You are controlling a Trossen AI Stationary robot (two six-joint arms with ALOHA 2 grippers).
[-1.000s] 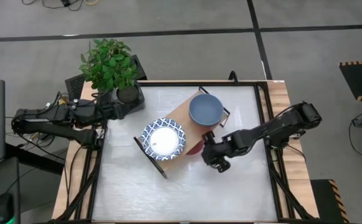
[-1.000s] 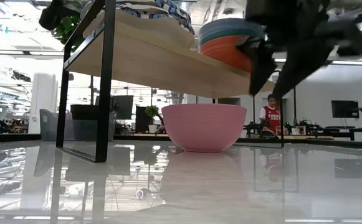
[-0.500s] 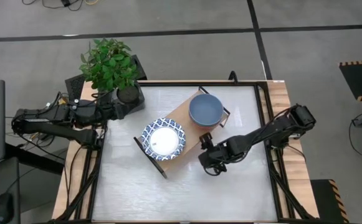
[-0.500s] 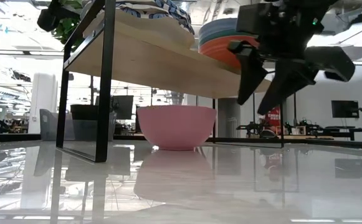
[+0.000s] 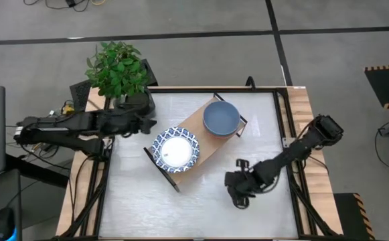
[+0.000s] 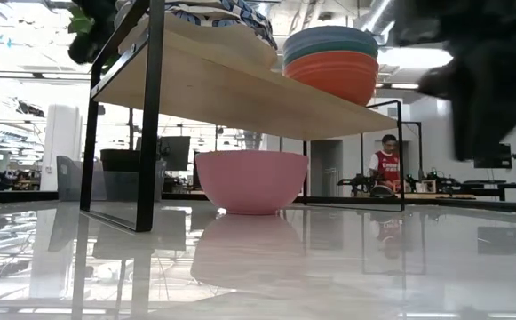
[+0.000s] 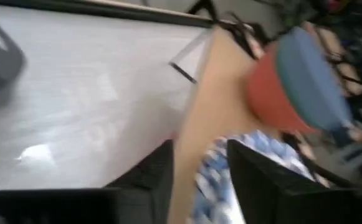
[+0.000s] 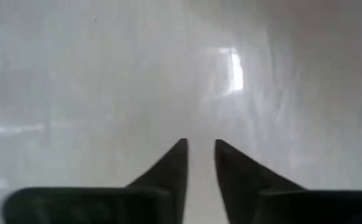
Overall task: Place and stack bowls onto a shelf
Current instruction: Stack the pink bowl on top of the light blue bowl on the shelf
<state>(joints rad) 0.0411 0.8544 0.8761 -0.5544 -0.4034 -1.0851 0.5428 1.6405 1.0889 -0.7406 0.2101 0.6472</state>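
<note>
White tabletop (image 5: pixel 181 207) fills the space under the right gripper (image 8: pixel 200 144). Its two dark fingers are drawn close with only a thin slit between them, and nothing is pinched. It hangs low over bare table with no bowl beside it.

Farther off from that claw, towards the table's middle, the pink bowl (image 6: pixel 251 180) sits upright on the table under the shelf (image 6: pixel 240 93), between the black legs. The high view hides it under the board. On top of the board, above and beyond the pink bowl, are two piles: a red-and-blue stack (image 6: pixel 333 62) at the end nearer the right claw, and the blue-patterned bowls (image 5: pixel 176 148) at the other end.

The left gripper (image 5: pixel 148 124) is just beside that patterned pile, at the shelf's edge. Its fingers are spread and empty, with the pile's rim ahead of the gap. Behind it stands a potted plant (image 5: pixel 117 67), and a person (image 6: pixel 387 164) shows far back in the room.

By my reckoning the stacking is nearly finished, and the pink bowl is the one not yet on the board. The next move would be for both arms to draw back, leaving the pink bowl under the board. The gap under the board looks tight for a claw.
</note>
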